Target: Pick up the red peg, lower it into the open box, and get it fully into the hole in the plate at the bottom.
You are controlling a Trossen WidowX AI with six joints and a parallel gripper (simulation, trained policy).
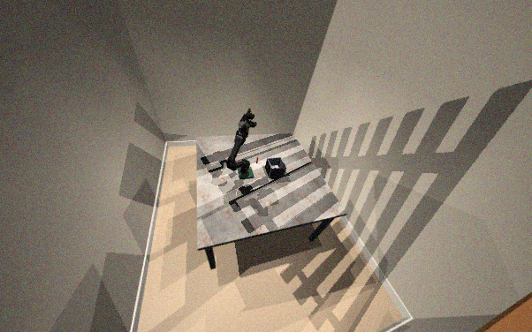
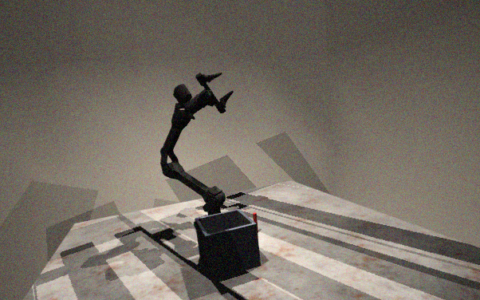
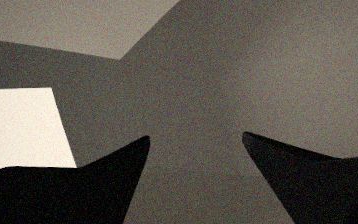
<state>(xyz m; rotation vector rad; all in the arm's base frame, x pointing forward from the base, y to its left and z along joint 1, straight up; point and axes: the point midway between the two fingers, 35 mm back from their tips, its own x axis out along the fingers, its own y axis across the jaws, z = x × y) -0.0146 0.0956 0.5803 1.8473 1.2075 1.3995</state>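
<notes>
The red peg (image 1: 257, 160) (image 2: 255, 218) stands upright on the table beside the box. In the exterior view its lower part is partly hidden behind the box's corner. The dark box (image 1: 277, 175) (image 2: 229, 249) stands open at the top on the table. A light patch shows inside it in the top view, but the plate and its hole cannot be made out. My gripper (image 2: 226, 82) (image 3: 195, 138) is wide open and empty, raised high above the table and far from the peg and box. Its fingers point up and outward; the wrist view shows only walls between them.
The arm (image 1: 238, 143) (image 2: 173, 133) rises from its base behind the box in the exterior view. A green patch (image 1: 247, 175) lies at the base. The table (image 1: 218, 230) (image 2: 293, 255) is striped with shadows. A bright patch (image 3: 25, 125) shows at left in the wrist view.
</notes>
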